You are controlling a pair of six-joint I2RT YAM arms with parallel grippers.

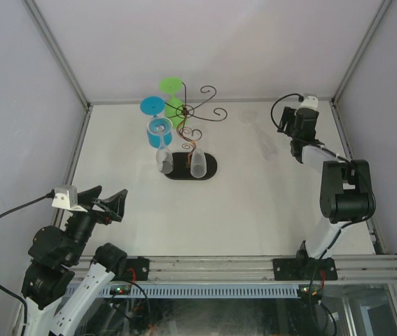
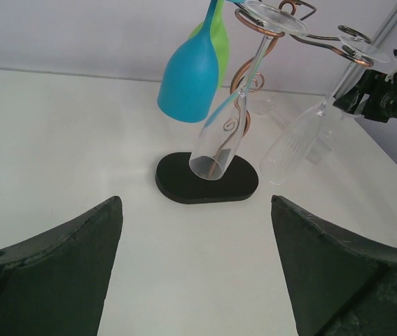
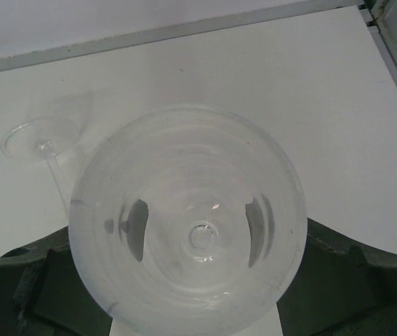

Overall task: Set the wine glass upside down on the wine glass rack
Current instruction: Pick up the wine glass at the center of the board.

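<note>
Your left claw is sitting near the front left edge of the table. Its two fingers are standing wide apart and are holding nothing.

Past it, in the middle of the table, the wine glass rack is standing on its black oval base. Two clear tall glasses are hanging upside down from its near arms, right over the base. A blue glass is hanging upside down on the rack's left side. A green glass is hanging just behind the blue one, on the far side.

Farther back, near the far right corner, your right claw is holding the clear wine glass. The round bowl is sitting between the two dark fingers and is facing the wrist camera. The claw is gripping it with its fingers partly apart. The wine glass is well apart from the rack and is not on it yet.

Another clear glass is showing on the table just beyond it. That one is lying on its side.
</note>
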